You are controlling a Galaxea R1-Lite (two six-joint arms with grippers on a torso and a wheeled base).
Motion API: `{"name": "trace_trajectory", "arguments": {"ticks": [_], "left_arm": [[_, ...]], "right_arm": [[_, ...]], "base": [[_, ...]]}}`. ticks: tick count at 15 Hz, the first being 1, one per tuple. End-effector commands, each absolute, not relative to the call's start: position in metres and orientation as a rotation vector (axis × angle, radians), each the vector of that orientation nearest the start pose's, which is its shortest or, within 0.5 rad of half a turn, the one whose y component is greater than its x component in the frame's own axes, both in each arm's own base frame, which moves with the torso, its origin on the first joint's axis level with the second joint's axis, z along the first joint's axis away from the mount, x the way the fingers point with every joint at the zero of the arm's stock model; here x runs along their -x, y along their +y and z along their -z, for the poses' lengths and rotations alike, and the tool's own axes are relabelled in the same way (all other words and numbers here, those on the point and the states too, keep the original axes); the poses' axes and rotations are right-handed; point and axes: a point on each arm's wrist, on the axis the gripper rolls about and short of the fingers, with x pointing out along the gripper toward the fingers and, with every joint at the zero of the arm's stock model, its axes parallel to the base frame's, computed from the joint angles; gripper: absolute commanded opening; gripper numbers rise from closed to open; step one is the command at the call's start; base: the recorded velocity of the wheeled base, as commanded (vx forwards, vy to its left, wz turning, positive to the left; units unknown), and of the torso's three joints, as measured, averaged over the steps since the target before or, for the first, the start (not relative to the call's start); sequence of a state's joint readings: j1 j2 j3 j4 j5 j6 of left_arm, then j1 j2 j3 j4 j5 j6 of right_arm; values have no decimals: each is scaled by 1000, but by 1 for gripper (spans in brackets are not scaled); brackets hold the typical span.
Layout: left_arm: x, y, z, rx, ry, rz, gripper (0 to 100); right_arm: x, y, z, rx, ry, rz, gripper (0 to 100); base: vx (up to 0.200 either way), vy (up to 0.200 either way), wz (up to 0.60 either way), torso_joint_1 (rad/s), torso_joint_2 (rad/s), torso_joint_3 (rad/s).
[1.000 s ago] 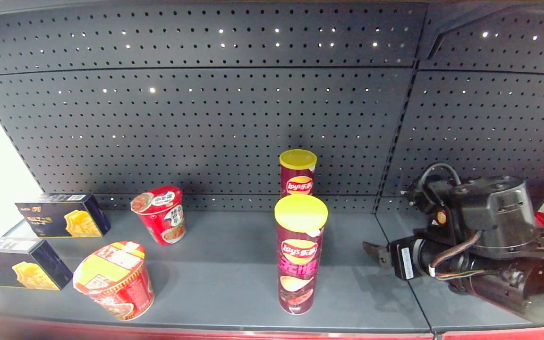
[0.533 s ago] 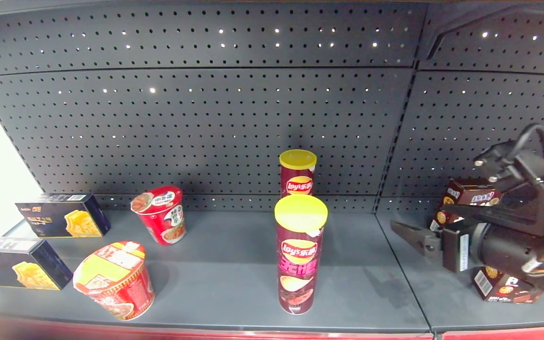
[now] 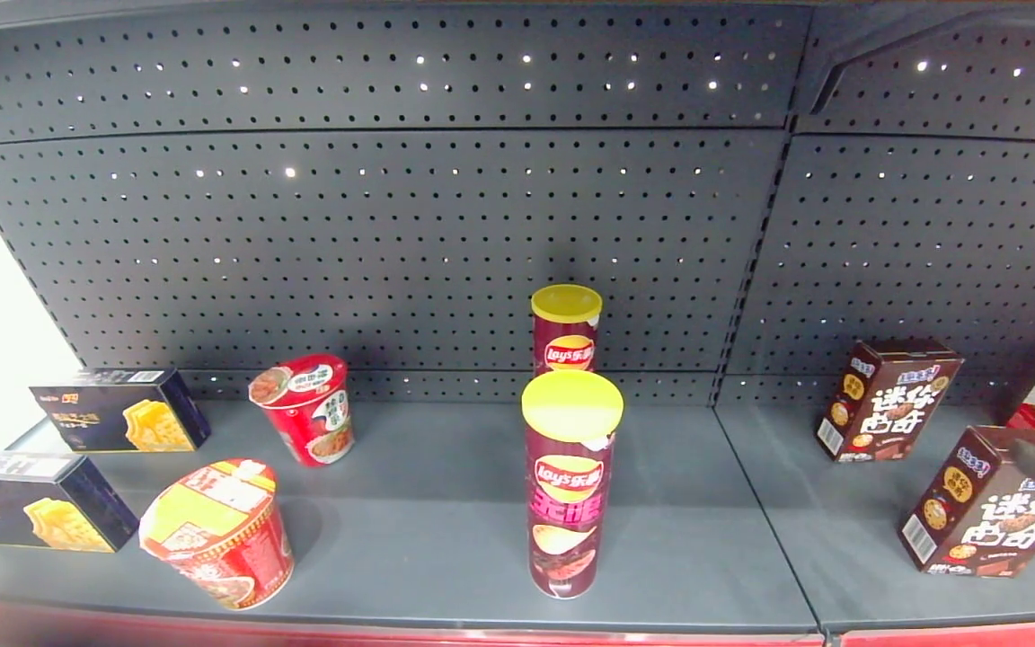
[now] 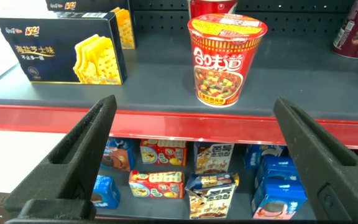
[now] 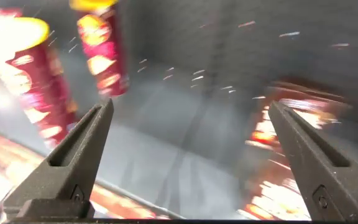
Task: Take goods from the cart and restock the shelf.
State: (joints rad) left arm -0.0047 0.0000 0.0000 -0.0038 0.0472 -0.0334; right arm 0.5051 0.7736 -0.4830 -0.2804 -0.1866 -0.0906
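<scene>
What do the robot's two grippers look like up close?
Both the left gripper and the right gripper have two matte black, wedge-shaped fingers tapering to blunt tips, with small round holes near the bases.

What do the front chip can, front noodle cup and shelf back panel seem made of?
Front chip can: likely printed cardboard tube, glossy, with yellow plastic-looking lid. Front noodle cup: probably paper or foam under a shiny printed wrap. Back panel: dark matte metal, seemingly, given its punched holes.

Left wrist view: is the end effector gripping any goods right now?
No, the left end effector is open and empty; the red-and-yellow paper noodle cup stands on the dark grey metal shelf beyond it.
</scene>
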Motion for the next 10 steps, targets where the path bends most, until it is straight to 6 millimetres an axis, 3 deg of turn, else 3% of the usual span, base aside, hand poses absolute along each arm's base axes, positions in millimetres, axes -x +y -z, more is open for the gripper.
{"name": "trace_trajectory", "arguments": {"ticks": [1,4,6,7,9,10], "left_arm": [[23,1,-76,34,-2,-43,100],[23,1,-76,34,-4,-43,100],[23,1,-76,34,-2,-43,100],[23,1,-76,34,-4,-43,100],[23,1,-76,34,-2,-43,100],[23,1,-76,34,-2,-43,100]], "right_arm": [[-25,6,-215,80,-153,-204,100],[0,0,-187,90,-199,-44,100],[10,-1,-151,91,-173,22,100],[11,-1,-143,89,-161,38,100],[20,-3,-95,65,-129,109,100],[23,-4,-85,54,-89,141,100]], "base": [[0,0,0,0,0,0],[0,0,0,0,0,0],[0,0,0,0,0,0],[0,0,0,0,0,0],[0,0,0,0,0,0],[0,0,0,0,0,0]]}}
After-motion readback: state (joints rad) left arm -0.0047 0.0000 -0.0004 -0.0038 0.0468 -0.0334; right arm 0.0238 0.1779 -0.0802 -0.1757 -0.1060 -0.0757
